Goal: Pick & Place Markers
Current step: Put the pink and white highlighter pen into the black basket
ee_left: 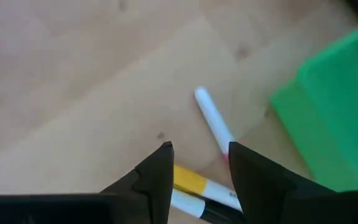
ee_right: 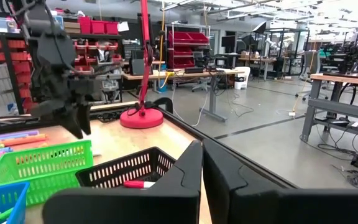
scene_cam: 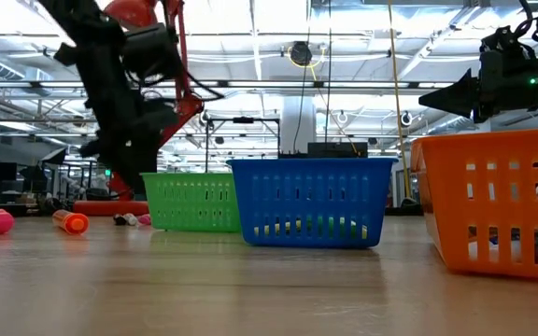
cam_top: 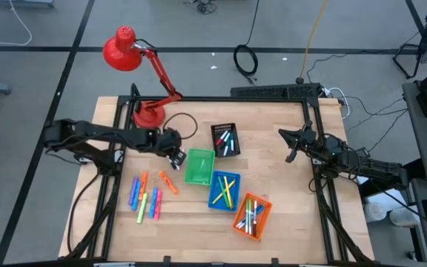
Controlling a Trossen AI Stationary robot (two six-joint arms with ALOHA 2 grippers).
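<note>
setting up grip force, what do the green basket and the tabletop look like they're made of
The green basket looks like moulded plastic: an even bright colour, thin slotted walls you can see through, a slight sheen. The tabletop looks like wood, pale, matt, with visible grain lines and joined planks; whether solid or veneer cannot be told.

Both arms matte black, chunky jointed links. Left gripper (cam_top: 175, 152): black, wedge-shaped fingers (ee_left: 157, 180) tapering to points. Right gripper (cam_top: 290, 140): same black build, flat-faced fingers (ee_right: 185, 180), small green light glowing on its wrist housing.
</note>
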